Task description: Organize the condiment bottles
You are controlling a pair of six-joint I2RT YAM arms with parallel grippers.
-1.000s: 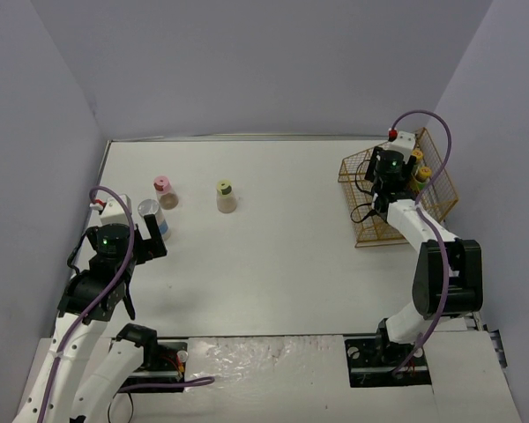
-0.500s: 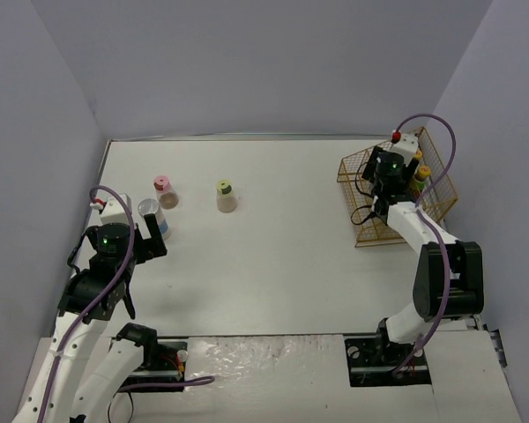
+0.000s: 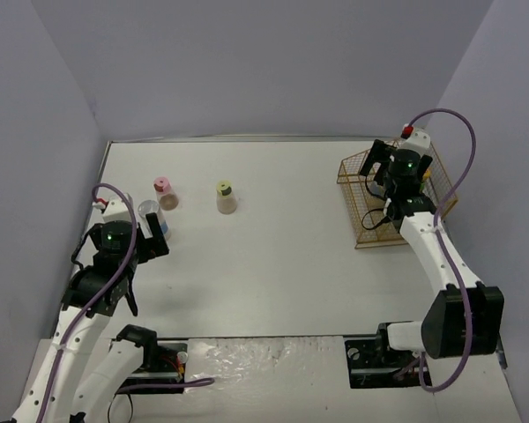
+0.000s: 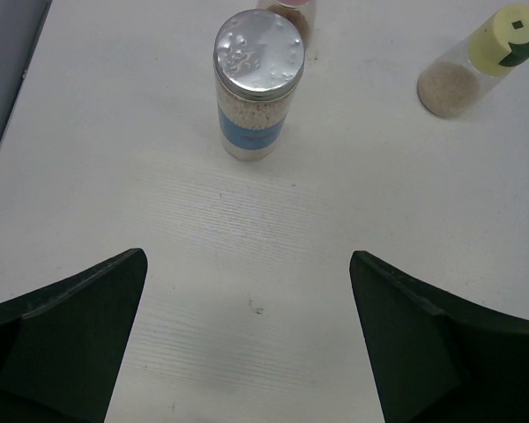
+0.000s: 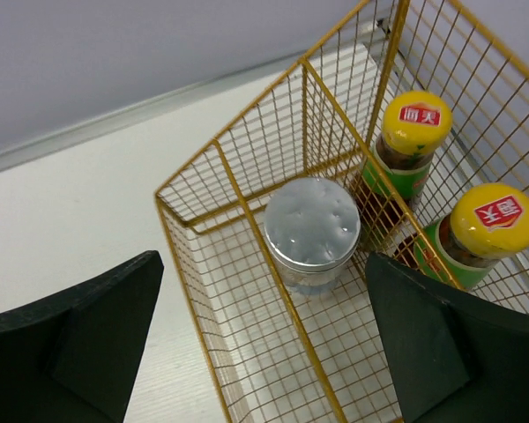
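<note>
Three of the six condiment bottles stood in the wire basket (image 5: 229,129) at the right side of the table (image 3: 273,256): a silver-lidded jar (image 5: 311,231) upright on its floor, and beside it, across what looked like a wire partition, the two yellow-capped dark bottles (image 5: 412,132) (image 5: 488,231). Nothing touched that jar. The right gripper (image 5: 263,257) hung above it with its fingers spread wide and nothing between them.

The other three were well apart from the basket, at the left of the table: a second silver-lidded, blue-labelled jar (image 4: 257,84), the pink-capped shaker (image 3: 165,191) just behind it and the yellow-green-capped shaker (image 4: 476,62) off to one side. The left gripper (image 4: 247,256) hovered near the jar, fingers parted and lined up on it, not yet touching.

Set against the overhead view of a second earlier, the right arm had changed most — its wrist had shifted rightward over the basket's far side and its elbow had swung out toward the near edge, while the yellow caps it had partly covered were harder to pick out from above. That read as a drop-off finished and the arm clearing away, so the task stood about half done. The left arm had scarcely moved in that second — its jar and both shakers sat where they had been, and that jar looked like the likely next pick.
</note>
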